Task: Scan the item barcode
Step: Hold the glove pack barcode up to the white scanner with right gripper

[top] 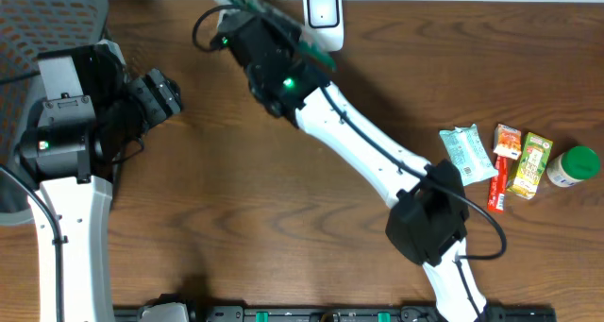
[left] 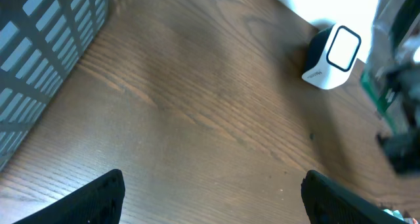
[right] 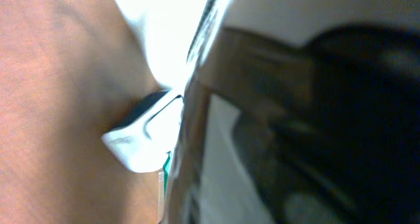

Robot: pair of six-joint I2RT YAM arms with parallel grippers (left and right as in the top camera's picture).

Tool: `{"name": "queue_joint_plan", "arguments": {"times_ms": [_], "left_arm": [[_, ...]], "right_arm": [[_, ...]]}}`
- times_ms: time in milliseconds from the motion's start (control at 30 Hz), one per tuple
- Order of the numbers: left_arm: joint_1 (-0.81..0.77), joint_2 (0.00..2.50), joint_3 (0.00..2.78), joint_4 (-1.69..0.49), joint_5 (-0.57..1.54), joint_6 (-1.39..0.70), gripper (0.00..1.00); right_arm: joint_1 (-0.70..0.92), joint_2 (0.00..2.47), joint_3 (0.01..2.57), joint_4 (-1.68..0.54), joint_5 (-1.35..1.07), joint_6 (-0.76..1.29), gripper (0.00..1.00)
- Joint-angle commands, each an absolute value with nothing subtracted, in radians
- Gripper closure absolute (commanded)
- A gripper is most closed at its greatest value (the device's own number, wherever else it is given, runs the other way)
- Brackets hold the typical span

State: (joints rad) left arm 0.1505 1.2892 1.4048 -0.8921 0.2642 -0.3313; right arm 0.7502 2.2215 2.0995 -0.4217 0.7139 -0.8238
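Table [top: 236,218]: brown wood.
Mesh basket [top: 47,15]: grey, at the far left corner.
Pale pouch [top: 467,155], green carton [top: 533,165], green-lidded jar [top: 576,165]: grouped at the right edge.

left arm [top: 66,228], right arm [top: 368,152]: white links, black joint housings; green LED [top: 289,83] lit on right, another on left; black cable [top: 481,242] looped off right arm; left gripper [left: 213,198] fingers [left: 98,198] matte black

Wooden table [top: 236,199]: white scanner [top: 323,18], packets [top: 467,155], green-lidded jar [top: 574,166].

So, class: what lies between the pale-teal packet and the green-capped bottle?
In the overhead view, an orange packet, a red stick pack and a green-yellow carton lie there.
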Motion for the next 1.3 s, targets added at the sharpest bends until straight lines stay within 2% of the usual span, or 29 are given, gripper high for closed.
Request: {"name": "queue_joint_plan", "arguments": {"times_ms": [0, 167, 633, 1267], "left_arm": [[0.154, 1.287, 1.415, -0.893, 0.277, -0.311, 0.13], [0.154, 1.287, 1.415, -0.893, 0.277, -0.311, 0.13], [0.154, 1.287, 1.415, -0.893, 0.277, -0.311, 0.13], [0.154, 1.287, 1.415, -0.893, 0.277, -0.311, 0.13]], "right_arm": [[0.701, 2.25, 2.114, -0.313, 0.746, -0.921, 0.99], [0.656, 2.294, 2.114, -0.236, 0.654, -1.008, 0.99], [0.577, 2.494, 2.114, 0.125, 0.654, -1.336, 0.99], [0.579, 2.519, 2.114, 0.124, 0.655, -1.367, 0.99]]}}
